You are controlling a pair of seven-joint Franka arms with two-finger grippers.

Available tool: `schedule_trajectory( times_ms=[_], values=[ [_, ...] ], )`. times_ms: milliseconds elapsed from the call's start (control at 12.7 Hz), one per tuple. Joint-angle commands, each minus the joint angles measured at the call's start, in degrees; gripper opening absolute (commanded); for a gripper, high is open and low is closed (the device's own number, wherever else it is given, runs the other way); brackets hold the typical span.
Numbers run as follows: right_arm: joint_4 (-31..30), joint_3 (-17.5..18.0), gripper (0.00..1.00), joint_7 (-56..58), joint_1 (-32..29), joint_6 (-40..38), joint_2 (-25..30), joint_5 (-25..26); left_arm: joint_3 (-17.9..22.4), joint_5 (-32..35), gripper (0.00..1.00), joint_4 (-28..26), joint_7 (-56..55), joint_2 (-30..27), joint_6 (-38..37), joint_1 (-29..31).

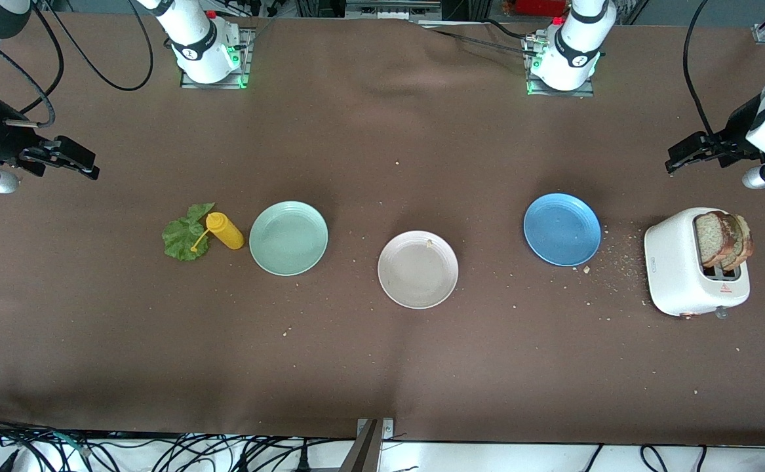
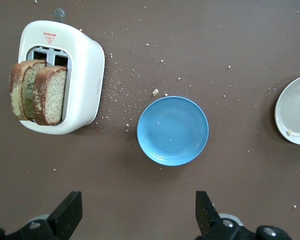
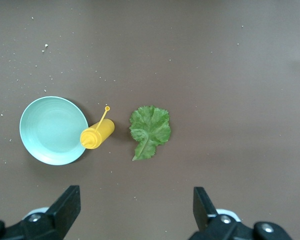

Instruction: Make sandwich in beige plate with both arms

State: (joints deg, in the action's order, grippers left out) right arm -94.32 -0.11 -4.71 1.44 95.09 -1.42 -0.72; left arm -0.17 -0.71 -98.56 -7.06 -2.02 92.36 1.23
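Observation:
The beige plate (image 1: 417, 269) lies bare in the middle of the table, and its edge shows in the left wrist view (image 2: 295, 110). Two brown bread slices (image 1: 723, 240) (image 2: 39, 92) stand up out of a white toaster (image 1: 693, 270) (image 2: 82, 75) at the left arm's end. A green lettuce leaf (image 1: 185, 233) (image 3: 150, 130) lies flat at the right arm's end. My left gripper (image 1: 684, 157) (image 2: 139, 215) hangs open and empty above the table by the toaster. My right gripper (image 1: 74, 160) (image 3: 136, 212) hangs open and empty over the table near the leaf.
A yellow squeeze bottle (image 1: 225, 231) (image 3: 97, 134) stands upright between the leaf and a mint green plate (image 1: 288, 237) (image 3: 52, 130). A blue plate (image 1: 562, 229) (image 2: 172, 130) sits between the beige plate and the toaster. Crumbs (image 1: 618, 255) are scattered round the toaster.

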Motion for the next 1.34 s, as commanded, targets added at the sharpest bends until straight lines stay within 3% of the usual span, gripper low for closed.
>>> schedule_trajectory(
  times_ms=[0, 1260],
  values=[
    [0.3, 0.6, 1.00, -0.7, -0.5, -0.7, 0.5, 0.4, 0.0, -1.7, 1.00, 1.1, 1.2, 0.3, -1.0, 0.2],
    [0.3, 0.6, 1.00, -0.7, -0.5, -0.8, 0.5, 0.4, -0.1, -1.6, 1.00, 1.1, 0.9, 0.3, -2.1, 0.1]
  ],
)
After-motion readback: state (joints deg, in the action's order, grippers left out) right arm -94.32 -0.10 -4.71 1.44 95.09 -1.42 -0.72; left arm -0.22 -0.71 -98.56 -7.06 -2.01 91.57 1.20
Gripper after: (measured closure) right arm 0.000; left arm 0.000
